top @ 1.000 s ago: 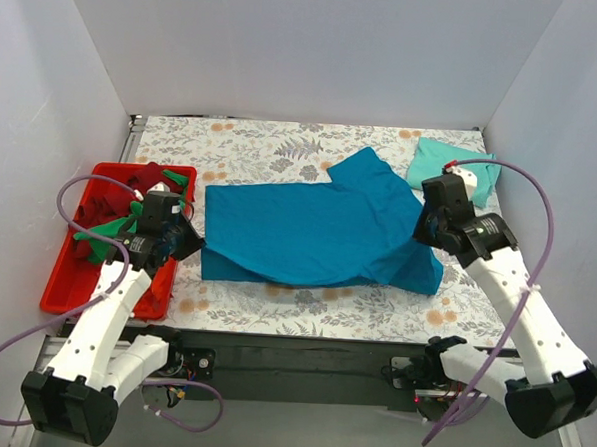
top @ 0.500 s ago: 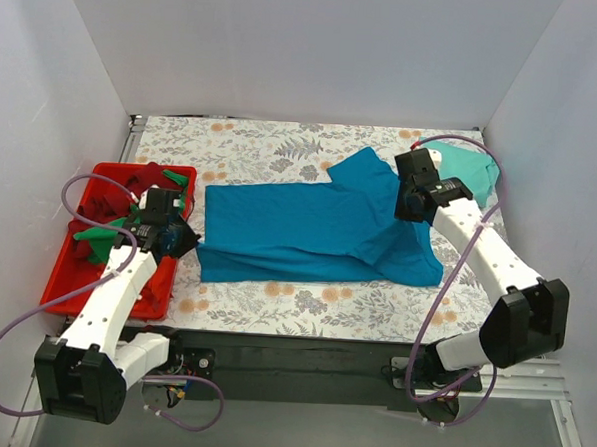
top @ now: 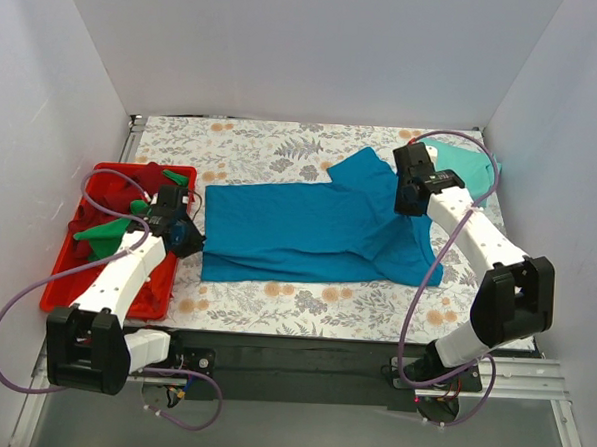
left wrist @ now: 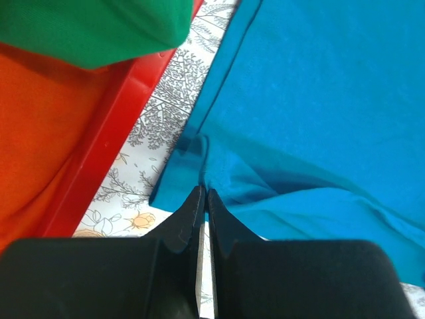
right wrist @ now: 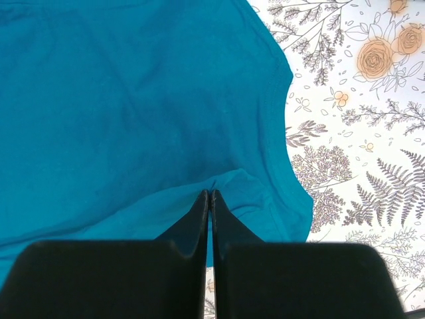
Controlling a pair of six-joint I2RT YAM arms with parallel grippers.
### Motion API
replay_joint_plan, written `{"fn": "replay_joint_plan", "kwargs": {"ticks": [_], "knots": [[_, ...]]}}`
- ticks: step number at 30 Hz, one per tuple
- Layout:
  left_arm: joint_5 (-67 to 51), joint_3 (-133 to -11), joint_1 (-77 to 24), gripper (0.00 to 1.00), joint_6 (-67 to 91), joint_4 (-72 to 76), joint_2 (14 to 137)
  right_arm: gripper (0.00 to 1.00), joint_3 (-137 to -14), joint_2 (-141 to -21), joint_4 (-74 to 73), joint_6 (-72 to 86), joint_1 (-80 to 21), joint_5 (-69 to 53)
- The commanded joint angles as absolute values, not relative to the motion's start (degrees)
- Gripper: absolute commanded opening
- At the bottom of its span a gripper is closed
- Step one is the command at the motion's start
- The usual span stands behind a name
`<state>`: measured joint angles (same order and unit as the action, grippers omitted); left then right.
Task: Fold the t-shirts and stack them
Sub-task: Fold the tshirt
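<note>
The deep blue t-shirt (top: 308, 229) lies spread across the flowered table. My left gripper (top: 189, 240) is shut on its left hem corner (left wrist: 199, 174), beside the tray. My right gripper (top: 413, 201) is shut on a fold of the same shirt (right wrist: 219, 186) near its right side and lifts it a little. A pale mint green folded shirt (top: 464, 164) lies at the back right, behind my right arm. Bright green (top: 108, 232) and dark red (top: 151, 174) shirts lie bunched in the red tray; the green one also shows in the left wrist view (left wrist: 93, 30).
The red plastic tray (top: 60, 286) stands at the table's left edge; its rim shows in the left wrist view (left wrist: 106, 149). White walls close the back and sides. Bare flowered cloth (top: 305, 299) runs along the front of the shirt.
My right gripper has carried the shirt's right side back and leftward, so the lower right part of the shirt has folded inward. My left gripper has moved lower at the hem.
</note>
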<state>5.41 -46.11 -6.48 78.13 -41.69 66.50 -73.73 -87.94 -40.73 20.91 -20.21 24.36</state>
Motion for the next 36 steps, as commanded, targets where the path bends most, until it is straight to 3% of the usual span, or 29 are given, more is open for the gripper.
{"fn": "replay_joint_plan", "kwargs": {"ticks": [1, 10, 11, 12, 14, 16, 20, 31, 36], "knots": [[7.8, -46.8, -6.1, 0.0, 76.1, -40.3, 68.3, 0.01, -76.4, -88.0, -38.8, 20.2, -19.2, 26.3], [9.9, -48.0, -6.1, 0.0, 75.8, -38.6, 71.6, 0.01, -77.2, -91.1, -38.1, 18.6, -18.2, 24.4], [10.0, -48.3, -6.1, 0.1, 75.8, -38.8, 71.5, 0.01, -77.4, -91.5, -38.1, 18.3, -18.0, 23.0], [9.8, -48.5, -6.1, 0.42, 75.8, -38.6, 71.1, 0.01, -77.8, -91.9, -38.1, 17.9, -17.8, 22.0], [8.4, -48.8, -6.1, 0.68, 75.7, -38.0, 69.4, 0.42, -78.9, -91.9, -38.1, 16.7, -17.0, 17.9], [6.7, -48.7, -6.1, 0.8, 75.3, -36.7, 68.0, 0.66, -79.2, -91.1, -38.1, 16.2, -15.1, 15.5], [4.0, -47.4, -6.2, 0.81, 74.8, -36.1, 65.8, 0.7, -75.6, -87.6, -38.1, 14.8, -9.6, 4.3], [0.1, -41.2, -7.3, 0.78, 77.6, -35.8, 63.4, 0.7, -52.0, -76.6, -36.0, 12.9, 1.7, -3.7], [0.4, -40.3, -7.8, 0.76, 78.8, -35.6, 64.0, 0.68, -47.5, -76.8, -34.1, 13.7, 6.0, -8.1]]}}
